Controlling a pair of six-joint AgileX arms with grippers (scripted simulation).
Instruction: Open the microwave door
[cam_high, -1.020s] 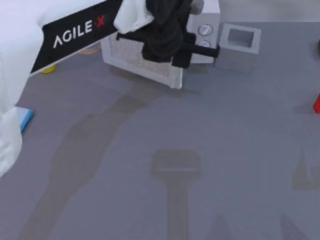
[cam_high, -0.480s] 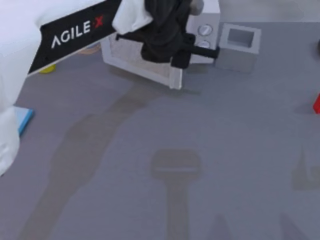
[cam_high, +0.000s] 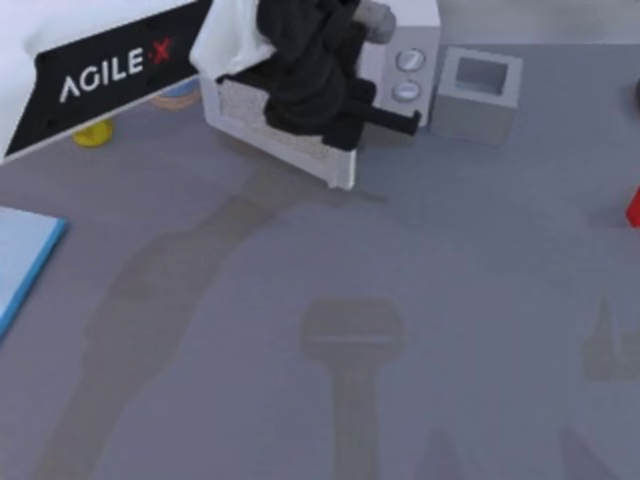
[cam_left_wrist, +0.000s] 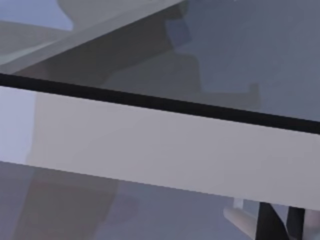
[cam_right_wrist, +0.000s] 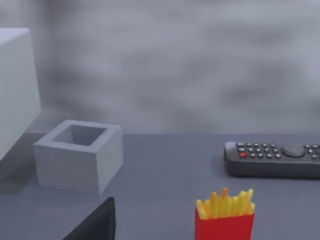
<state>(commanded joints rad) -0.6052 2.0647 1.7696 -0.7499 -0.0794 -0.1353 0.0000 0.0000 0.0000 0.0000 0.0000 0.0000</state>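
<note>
The microwave stands at the table's far edge, left of the middle, with two round knobs on its front. The microwave door, white with a speckled mesh window, is hinged on its left side and hangs ajar, its free edge swung out towards the near side. My left gripper is black and sits over the door's free end, shut on it. In the left wrist view a pale band of the door runs across, with the dark fingers at one corner. My right gripper is parked off to the right, outside the top view.
A small grey open-topped cube stands just right of the microwave. A red box of fries and a black remote lie at the far right. A blue flat item and a yellow object are at the left.
My left arm and gripper have drawn back to the left, and the door's free edge has swung farther out. Both knobs now show fully.
</note>
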